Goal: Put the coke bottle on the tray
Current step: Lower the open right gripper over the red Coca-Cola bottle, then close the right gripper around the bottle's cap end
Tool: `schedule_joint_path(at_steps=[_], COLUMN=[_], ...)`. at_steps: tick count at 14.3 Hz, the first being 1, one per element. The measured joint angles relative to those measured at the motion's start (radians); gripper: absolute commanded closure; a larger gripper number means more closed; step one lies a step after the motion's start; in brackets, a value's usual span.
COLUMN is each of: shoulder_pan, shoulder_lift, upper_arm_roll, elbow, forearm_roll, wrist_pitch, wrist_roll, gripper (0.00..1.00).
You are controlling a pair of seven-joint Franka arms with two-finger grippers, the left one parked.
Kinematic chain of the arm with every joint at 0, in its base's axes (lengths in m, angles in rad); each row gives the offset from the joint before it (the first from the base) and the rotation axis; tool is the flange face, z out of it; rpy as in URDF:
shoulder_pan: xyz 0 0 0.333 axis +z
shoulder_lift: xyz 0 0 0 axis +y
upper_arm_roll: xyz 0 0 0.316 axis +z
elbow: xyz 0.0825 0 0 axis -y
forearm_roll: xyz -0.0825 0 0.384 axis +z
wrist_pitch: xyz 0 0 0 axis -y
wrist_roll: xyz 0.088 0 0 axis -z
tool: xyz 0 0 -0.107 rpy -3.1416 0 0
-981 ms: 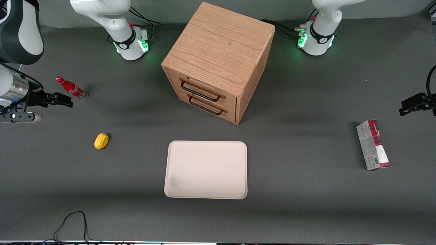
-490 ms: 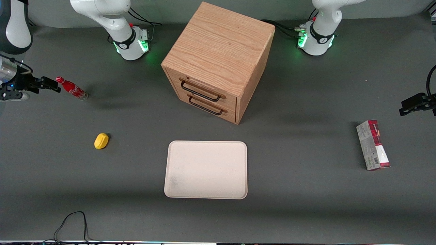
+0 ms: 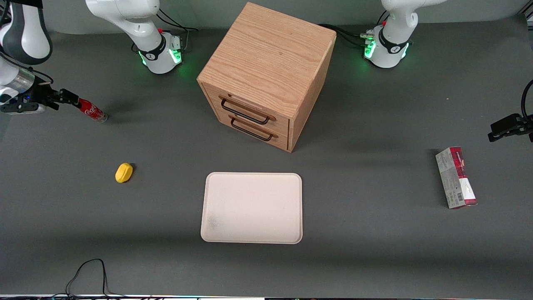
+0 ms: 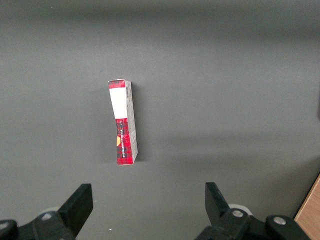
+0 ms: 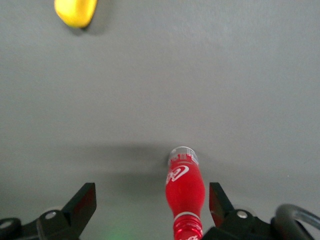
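Hovering above coke bottle, spread pincer

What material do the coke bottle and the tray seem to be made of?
The coke bottle, lying below the open pincer's fingers, looks like glossy clear plastic or glass: its base is see-through and highlights show on it. The tray looks like matte cream plastic or a moulded composite: dull, faintly speckled, with rounded moulded corners.
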Motion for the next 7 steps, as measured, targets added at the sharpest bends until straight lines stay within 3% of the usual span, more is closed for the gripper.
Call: schedule_joint_path(at_steps=[3,7], shoulder_pan=[0.000,0.001], shoulder_lift=[-0.008,-0.021], upper_arm_roll=[-0.071,-0.112], elbow=[-0.035,-0.096], forearm_roll=[-0.068,-0.083], wrist_pitch=[0.038,0.103], wrist_roll=[-0.004,-0.006], gripper=[0.00,0.00])
